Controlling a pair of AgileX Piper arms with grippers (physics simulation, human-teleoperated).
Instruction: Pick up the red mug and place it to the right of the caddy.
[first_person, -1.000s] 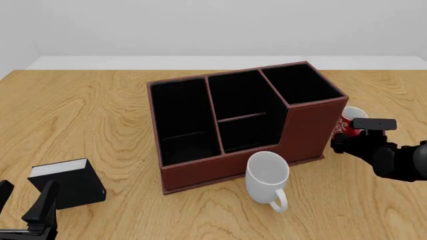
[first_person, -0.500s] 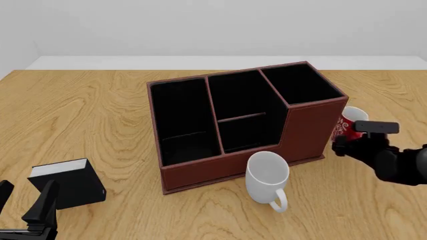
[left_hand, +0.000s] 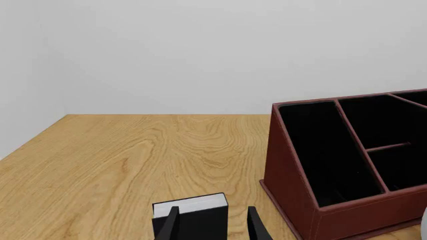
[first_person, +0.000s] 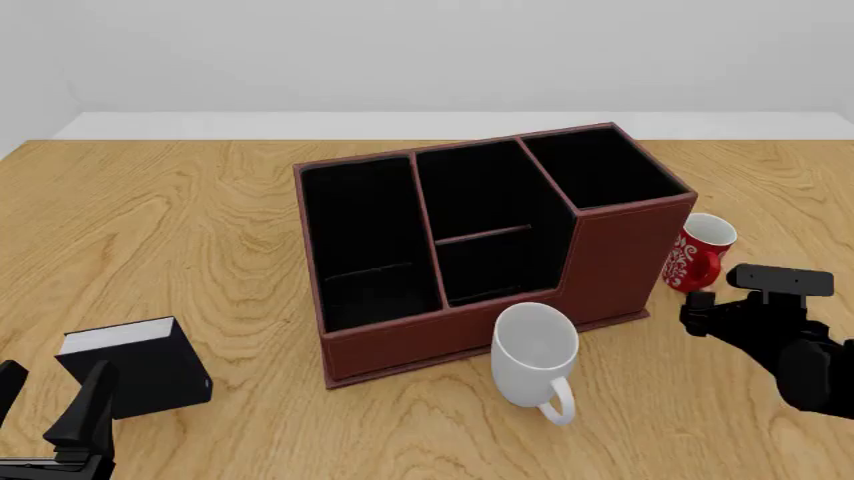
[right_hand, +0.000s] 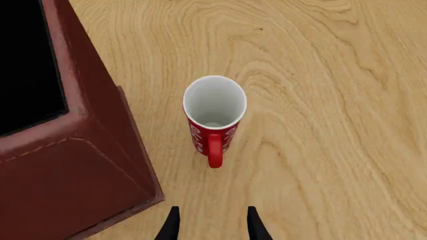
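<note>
The red mug (first_person: 697, 252) stands upright on the table, close beside the right wall of the caddy (first_person: 621, 250), its handle turned toward me. In the right wrist view the red mug (right_hand: 214, 117) shows its white inside, with the caddy (right_hand: 73, 165) next to it. My right gripper (first_person: 699, 302) sits just short of the mug on the near side, open and holding nothing; the right gripper (right_hand: 212, 227) has bare table between its fingers. At the near left corner my left gripper (first_person: 51, 405) is open and empty.
A plain white mug (first_person: 537, 350) stands against the caddy's front wall. A small black box with a white top (first_person: 134, 375) lies just ahead of the left gripper (left_hand: 212, 227), and the same box (left_hand: 193, 212) sits left of the caddy (left_hand: 287, 185).
My right gripper, which was at the red mug, has drawn back toward me and stands free of it. The mug stays upright beside the caddy. The left arm has not moved.
</note>
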